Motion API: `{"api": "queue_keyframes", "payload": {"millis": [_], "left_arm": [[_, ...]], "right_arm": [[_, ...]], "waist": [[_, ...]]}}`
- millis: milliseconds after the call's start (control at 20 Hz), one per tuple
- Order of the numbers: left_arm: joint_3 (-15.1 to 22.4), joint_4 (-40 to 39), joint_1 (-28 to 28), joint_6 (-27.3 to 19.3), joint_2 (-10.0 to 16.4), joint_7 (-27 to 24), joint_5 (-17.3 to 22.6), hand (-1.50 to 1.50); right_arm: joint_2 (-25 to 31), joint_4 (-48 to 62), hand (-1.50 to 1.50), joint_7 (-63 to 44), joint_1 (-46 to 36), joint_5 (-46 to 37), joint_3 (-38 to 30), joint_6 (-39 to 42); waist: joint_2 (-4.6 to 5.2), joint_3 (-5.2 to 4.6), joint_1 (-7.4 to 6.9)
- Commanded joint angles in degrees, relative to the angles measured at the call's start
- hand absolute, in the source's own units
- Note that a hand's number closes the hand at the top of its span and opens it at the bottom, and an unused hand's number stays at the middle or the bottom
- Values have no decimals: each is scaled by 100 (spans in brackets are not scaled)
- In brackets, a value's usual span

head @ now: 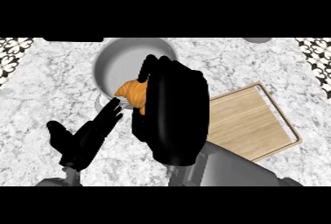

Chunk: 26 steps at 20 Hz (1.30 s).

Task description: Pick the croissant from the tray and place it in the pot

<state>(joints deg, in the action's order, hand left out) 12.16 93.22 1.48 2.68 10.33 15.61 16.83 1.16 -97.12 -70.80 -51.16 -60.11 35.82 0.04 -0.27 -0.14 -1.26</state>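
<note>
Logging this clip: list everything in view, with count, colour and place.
pot: one, grey, top centre of the counter
croissant: one, orange-brown, at the pot's near rim, held in the right hand
tray: one, light wood, right of the pot, its near corner hidden by the right forearm
counter: one, white-grey marble, under everything
patterned tiles: two patches, black and white, top corners
left hand: one, black, open, lower left, fingertips near the pot
right hand: one, black, centre, curled round the croissant
</note>
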Motion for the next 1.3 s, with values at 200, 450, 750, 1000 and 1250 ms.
{"api": "queue_keyframes", "payload": {"millis": [200, 450, 750, 1000, 1250], "left_arm": [[21, -11, 104, 31, -103, 8, -8, 0], [41, -111, 93, 126, -70, -54, -83, 0], [-32, 35, 171, 193, 1, 115, -21, 0], [111, -42, 318, 241, -123, 80, -91, 0], [103, -126, 393, 293, -125, 33, -124, 0]], "right_arm": [[-112, 1518, 150, -770, -1467, 789, -974, -136], [-113, 3149, 150, 205, -2104, 1113, -1494, -775], [-114, 4899, 150, 1216, -2629, 1577, -1646, -1565], [-115, 5955, 150, 1637, -2824, 1844, -1427, -2421], [-116, 6618, 150, 2382, -2920, 2295, -1682, -2884]], "waist": [[38, 3, -76], [87, 2, -147], [121, 2, -273], [190, -5, -493], [236, -5, -579]]}}
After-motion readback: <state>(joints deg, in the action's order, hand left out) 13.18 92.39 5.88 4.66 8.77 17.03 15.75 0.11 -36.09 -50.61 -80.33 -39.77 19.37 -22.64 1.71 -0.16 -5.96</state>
